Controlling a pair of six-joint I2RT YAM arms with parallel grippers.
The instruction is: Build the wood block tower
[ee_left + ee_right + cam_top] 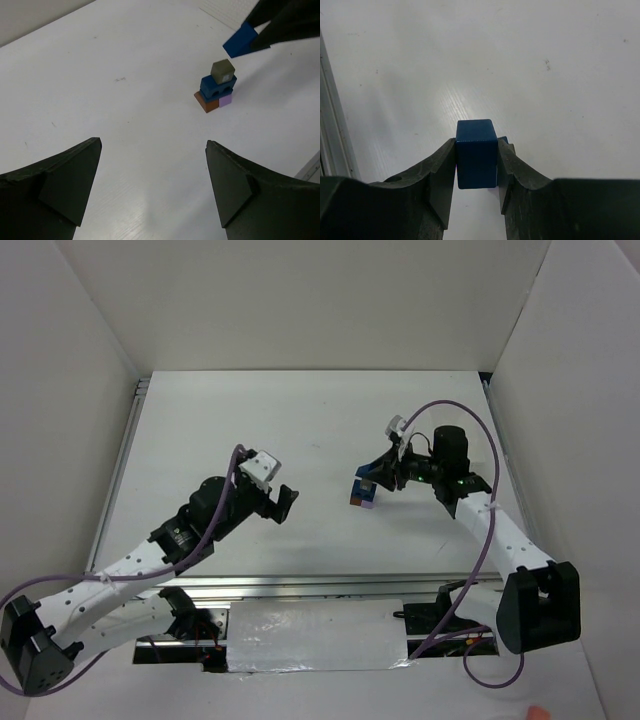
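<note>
The wood block tower (218, 86) stands on the white table: brown-orange and lavender blocks at the bottom, a blue arch block above them, a grey cube on top. In the top view the tower (362, 498) is at centre right. My right gripper (476, 160) is shut on a blue wood block (476, 150). It holds that block (240, 41) just above and beside the grey cube, not touching it. In the right wrist view the block hides most of the tower. My left gripper (154, 165) is open and empty, some way left of the tower (278, 502).
White walls close in the table on three sides. A metal rail (120, 470) runs along the left edge and another along the near edge (330, 585). A purple cable (470, 420) loops over the right arm.
</note>
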